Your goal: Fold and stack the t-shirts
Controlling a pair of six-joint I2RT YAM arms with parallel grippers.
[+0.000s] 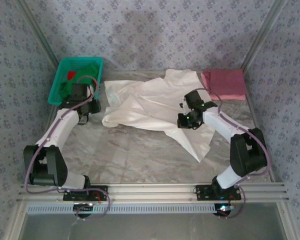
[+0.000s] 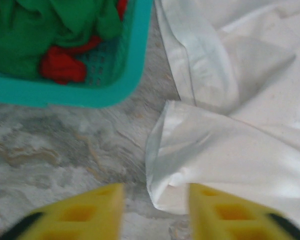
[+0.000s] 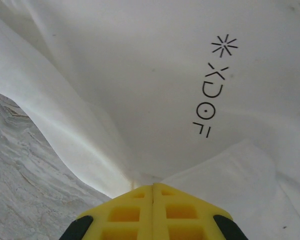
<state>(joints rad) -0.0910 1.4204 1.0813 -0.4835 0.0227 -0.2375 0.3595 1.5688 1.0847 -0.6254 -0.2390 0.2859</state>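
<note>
The cream-white t-shirt (image 1: 150,105) lies crumpled across the middle of the table, and its small grey chest mark (image 3: 215,85) faces the right wrist camera. My right gripper (image 1: 184,123) (image 3: 153,186) is shut on a pinch of this shirt's cloth (image 3: 140,75), which pulls up into a ridge at the yellow tips. My left gripper (image 1: 84,117) (image 2: 156,210) is open well over the table at the shirt's left edge. A rolled corner of the white shirt (image 2: 225,150) lies below its fingers, close to the right one. The dusty pink t-shirt (image 1: 223,83) lies folded at the back right.
A teal mesh basket (image 1: 55,92) (image 2: 65,93) with green and red cloth inside stands at the back left, just beyond my left gripper. Bare marbled tabletop (image 1: 135,155) stretches in front of the shirt. Patterned walls close in the back and both sides.
</note>
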